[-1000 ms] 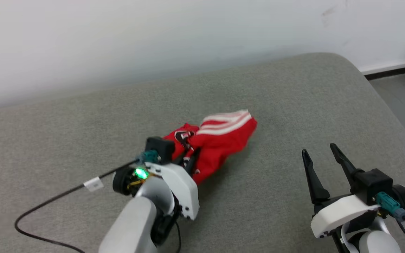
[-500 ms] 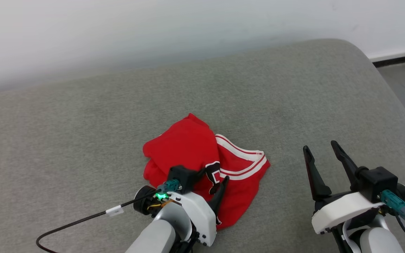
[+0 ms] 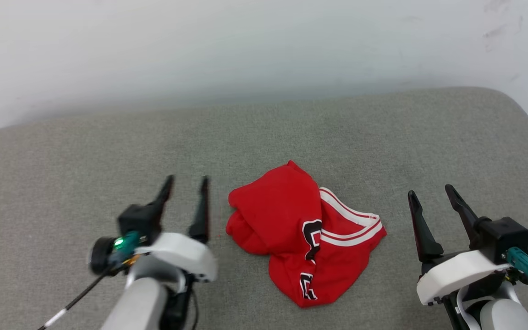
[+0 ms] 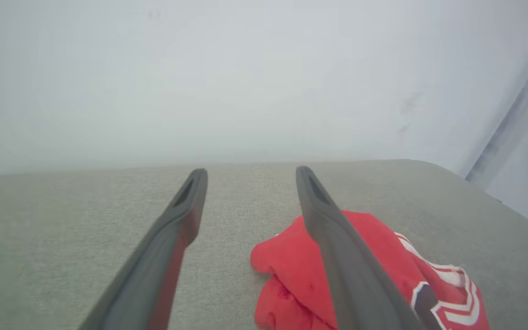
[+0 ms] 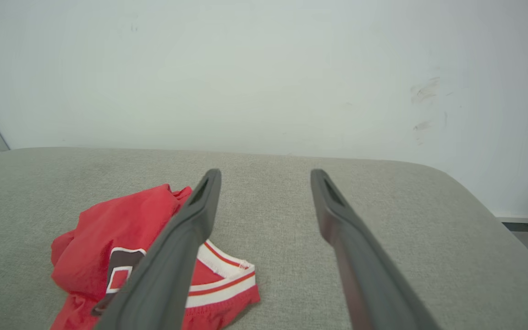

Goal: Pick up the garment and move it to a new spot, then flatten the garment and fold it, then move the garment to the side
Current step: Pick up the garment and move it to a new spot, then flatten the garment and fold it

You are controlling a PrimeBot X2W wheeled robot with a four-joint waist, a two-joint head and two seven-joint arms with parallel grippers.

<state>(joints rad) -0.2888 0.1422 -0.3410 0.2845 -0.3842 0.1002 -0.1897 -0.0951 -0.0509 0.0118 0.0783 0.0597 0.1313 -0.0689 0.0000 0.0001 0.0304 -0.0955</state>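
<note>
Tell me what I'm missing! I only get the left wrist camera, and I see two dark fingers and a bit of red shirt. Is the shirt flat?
Observer: No. The head view shows the whole shirt crumpled in a heap on the grey cushion, with its striped trim bunched to one side.
Operator: Is my hand touching it? One finger covers it here.
Observer: No. From the head view, the left hand is to the left of the shirt, with bare cushion between them.
Operator: Where's the other hand?
Observer: The right hand is to the right of the shirt and apart from it, open and empty.
</note>
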